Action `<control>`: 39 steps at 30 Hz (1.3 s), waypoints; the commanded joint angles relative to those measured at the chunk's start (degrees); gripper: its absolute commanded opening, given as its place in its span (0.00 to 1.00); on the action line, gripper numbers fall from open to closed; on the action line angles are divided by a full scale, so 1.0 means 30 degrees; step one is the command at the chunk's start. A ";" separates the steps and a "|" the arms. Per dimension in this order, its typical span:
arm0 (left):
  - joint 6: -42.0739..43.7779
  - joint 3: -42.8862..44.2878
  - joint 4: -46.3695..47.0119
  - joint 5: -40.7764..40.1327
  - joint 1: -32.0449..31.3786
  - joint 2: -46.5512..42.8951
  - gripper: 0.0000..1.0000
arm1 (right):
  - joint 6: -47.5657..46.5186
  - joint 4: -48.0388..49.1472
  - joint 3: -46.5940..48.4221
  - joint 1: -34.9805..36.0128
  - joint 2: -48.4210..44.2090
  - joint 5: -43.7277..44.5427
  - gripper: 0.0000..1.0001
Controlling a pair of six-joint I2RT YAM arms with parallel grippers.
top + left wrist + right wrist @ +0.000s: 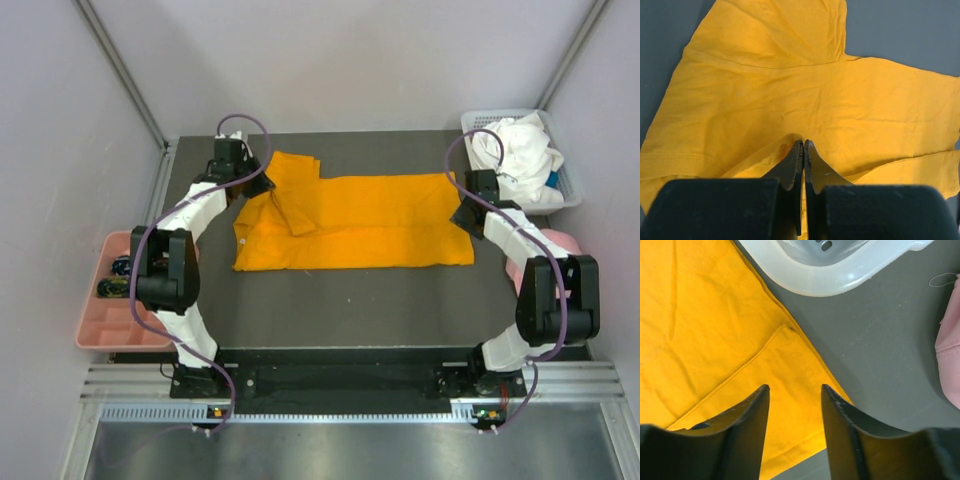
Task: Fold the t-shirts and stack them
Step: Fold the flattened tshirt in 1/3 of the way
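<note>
You have bare surface (350, 300) below the orange t-shirt (370, 225); left jaws clamp its fabric, right jaws stand apart over its edge.

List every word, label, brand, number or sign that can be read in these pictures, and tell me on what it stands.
No readable text anywhere.
The orange t-shirt and white t-shirt show no print; the basket shows no label.
Small dark things in the pink tray: too small to tell any marking.
</note>
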 commanded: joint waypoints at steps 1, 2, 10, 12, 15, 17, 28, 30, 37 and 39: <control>-0.0278 -0.0239 0.1635 -0.0493 -0.0054 -0.0032 0.03 | -0.0233 0.0460 0.0781 -0.0240 -0.0286 0.0741 0.48; -0.0250 -0.0268 0.1810 -0.0552 -0.0054 -0.0091 0.04 | -0.0234 0.0519 0.0693 -0.0240 -0.0403 0.0771 0.50; -0.0747 0.0053 0.3480 -0.0815 -0.0054 -0.0179 0.74 | -0.0350 0.1368 -0.0506 -0.0239 -0.2479 0.0039 0.52; -0.0660 0.0317 0.3598 -0.1401 -0.0083 -0.0412 0.95 | -0.0496 0.1544 -0.0830 -0.0239 -0.3009 -0.0311 0.53; -0.0718 0.0377 0.3803 -0.1841 -0.0054 -0.1084 0.99 | -0.0876 0.1982 -0.1415 -0.0210 -0.4093 -0.1189 0.54; -0.0980 -0.0090 0.4094 -0.1726 -0.0083 -0.1612 0.99 | -0.1344 0.2481 -0.1767 0.0110 -0.4709 -0.2240 0.54; -0.1128 -0.7172 0.4011 -0.2249 -0.0845 -0.8055 0.99 | -0.2841 0.3536 0.0015 0.6670 -0.2224 -0.5849 0.54; -0.1070 -0.8086 0.3340 -0.2689 -0.0816 -0.9632 0.99 | -0.2812 0.3683 0.0921 0.7930 -0.0998 -0.5966 0.54; -0.1069 -1.1746 0.1696 -0.5384 -0.0786 -1.4151 0.99 | -0.2783 0.4767 0.3765 0.9984 0.3074 -0.9156 0.54; -0.1040 -1.2102 0.1286 -0.6117 -0.0757 -1.4914 0.99 | -0.2666 0.4738 0.4787 1.0334 0.3928 -0.9598 0.54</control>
